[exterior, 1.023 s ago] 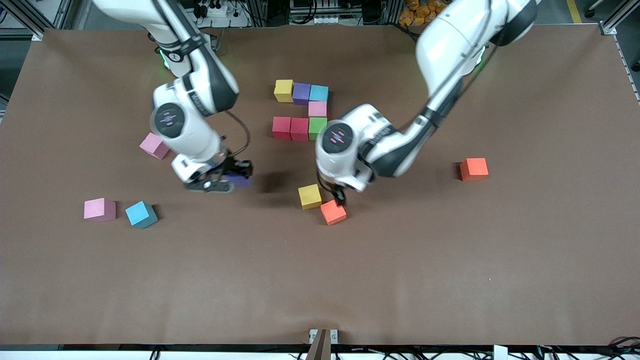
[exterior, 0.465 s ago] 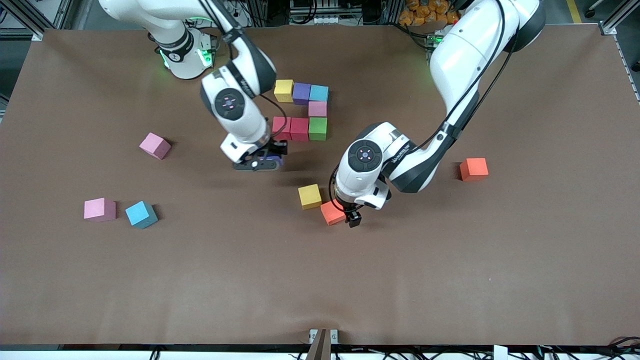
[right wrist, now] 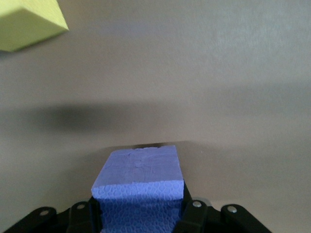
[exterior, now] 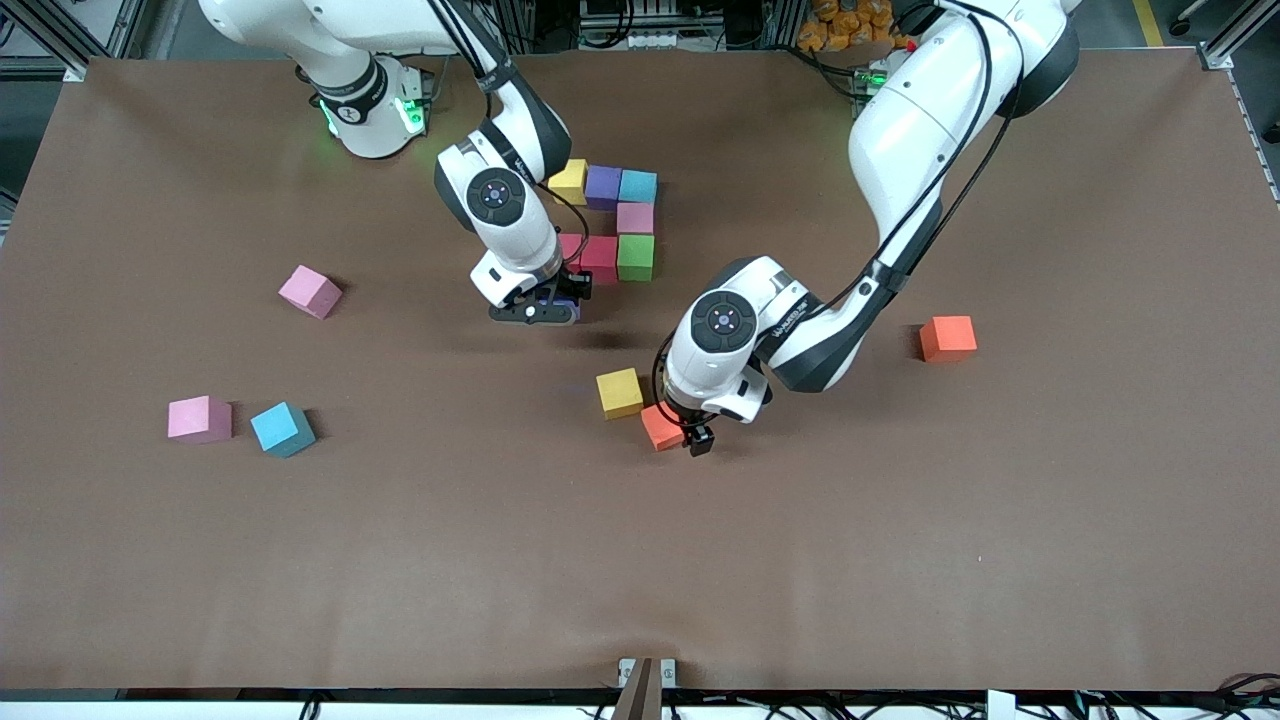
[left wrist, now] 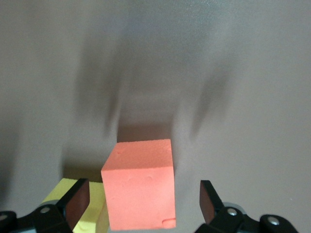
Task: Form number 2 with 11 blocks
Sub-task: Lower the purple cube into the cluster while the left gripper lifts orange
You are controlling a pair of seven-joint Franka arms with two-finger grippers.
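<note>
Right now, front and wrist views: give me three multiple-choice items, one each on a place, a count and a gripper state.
1. The left gripper is over:
A. an orange block beside a yellow block
B. the teal block
C. the lone pink block

2. Loose pink blocks apart from the built cluster:
A. none
B. two
C. four

3. The right gripper is:
A. open and empty
B. shut on a purple block
C. shut on a yellow block

Key: 1 A, the orange block sits between its open fingers, the yellow block alongside. 2 B, one and another. 3 B, the purple block fills its grip.
</note>
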